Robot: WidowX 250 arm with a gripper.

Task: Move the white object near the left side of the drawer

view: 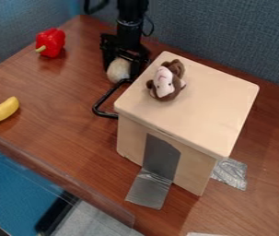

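Beware, with the rounded off-white object (118, 71) clasped in the black two-finger gripper (124, 67) left of the pale wooden drawer box's (212, 99) far end, of snagging the bent black handle (107, 96) if swung nearer, or of rolling after release on so curved an underside.

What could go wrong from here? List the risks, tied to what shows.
The gripper and white object sit close to the black handle, so a sideways move might snag it. The rounded object could slip or roll away. Bumping the box might topple the plush toy on top.
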